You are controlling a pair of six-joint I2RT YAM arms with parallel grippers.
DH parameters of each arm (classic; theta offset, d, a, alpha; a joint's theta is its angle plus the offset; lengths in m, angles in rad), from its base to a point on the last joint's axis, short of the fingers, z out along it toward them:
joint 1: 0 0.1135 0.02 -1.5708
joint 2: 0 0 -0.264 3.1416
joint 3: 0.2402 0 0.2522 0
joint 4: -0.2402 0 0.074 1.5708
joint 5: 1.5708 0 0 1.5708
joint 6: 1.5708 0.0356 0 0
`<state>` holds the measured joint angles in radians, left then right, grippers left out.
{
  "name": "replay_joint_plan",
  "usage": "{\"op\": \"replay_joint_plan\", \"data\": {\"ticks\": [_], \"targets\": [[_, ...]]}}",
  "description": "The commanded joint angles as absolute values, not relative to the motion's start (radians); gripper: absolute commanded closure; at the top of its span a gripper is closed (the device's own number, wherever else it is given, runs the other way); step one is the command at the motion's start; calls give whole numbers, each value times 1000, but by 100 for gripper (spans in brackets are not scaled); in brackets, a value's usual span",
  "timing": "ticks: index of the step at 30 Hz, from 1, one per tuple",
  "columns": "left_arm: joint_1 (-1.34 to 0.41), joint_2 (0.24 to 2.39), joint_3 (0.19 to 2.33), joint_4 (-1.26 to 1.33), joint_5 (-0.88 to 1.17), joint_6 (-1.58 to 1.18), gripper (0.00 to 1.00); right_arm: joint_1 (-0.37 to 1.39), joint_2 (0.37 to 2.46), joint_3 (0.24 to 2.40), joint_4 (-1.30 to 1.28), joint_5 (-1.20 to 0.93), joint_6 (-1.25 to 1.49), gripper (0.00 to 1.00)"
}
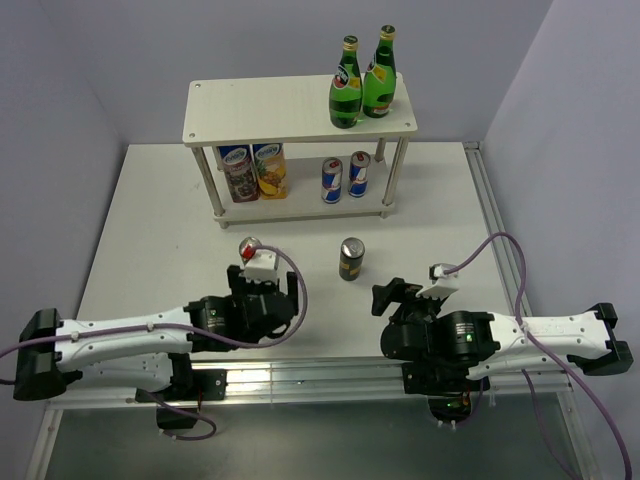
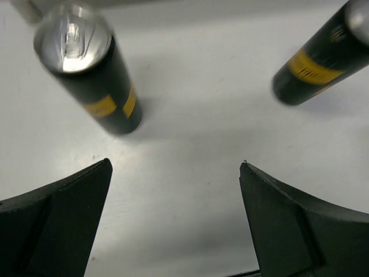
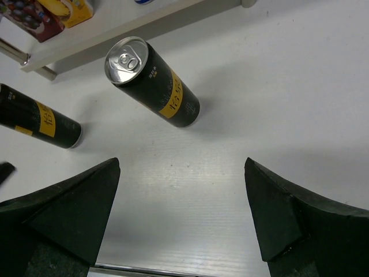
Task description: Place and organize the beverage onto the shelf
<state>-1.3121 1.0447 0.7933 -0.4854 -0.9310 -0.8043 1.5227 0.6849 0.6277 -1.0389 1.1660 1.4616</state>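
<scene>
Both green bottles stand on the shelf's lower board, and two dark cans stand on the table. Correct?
No. The green bottles stand on the shelf's top board, as the top external view shows. The two dark cans do stand on the table.

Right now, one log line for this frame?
left gripper open, empty | right gripper open, empty | dark cans upright on table | green bottles atop shelf

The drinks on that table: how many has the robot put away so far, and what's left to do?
Done: the green bottles stand on the shelf top, the blue-and-silver cans below. In hand: nothing, the left claw and right claw are open and empty. Left: one dark can and a second dark can stand on the table, one before each claw.
</scene>
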Motion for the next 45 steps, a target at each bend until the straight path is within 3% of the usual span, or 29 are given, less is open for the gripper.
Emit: {"op": "replay_joint_plan", "data": {"ticks": [1,7,15,21,39,42,45], "targets": [[-1342,1069,704,-561,-1002,-1150,1,1532,678,630,-1031,1218,1488,4],[-1325,1256,621,-334,-1068,-1103,1,1532,678,635,-1034,1207,1490,4],[-1154,1485,624,-66,-1011,-930,1,1532,663,630,-1029,1203,1488,4],[-1069,1508,571,149,-996,-803,1,1534,663,624,-1011,1203,1468,4],[-861,1675,597,433,-968,-664,1,1532,712,629,-977,1201,1422,4],[-838,1713,621,466,-963,-637,8,1534,715,627,-979,1203,1424,4],[-807,1735,641,503,-940,-607,21,1534,718,627,-977,1201,1424,4]]}}
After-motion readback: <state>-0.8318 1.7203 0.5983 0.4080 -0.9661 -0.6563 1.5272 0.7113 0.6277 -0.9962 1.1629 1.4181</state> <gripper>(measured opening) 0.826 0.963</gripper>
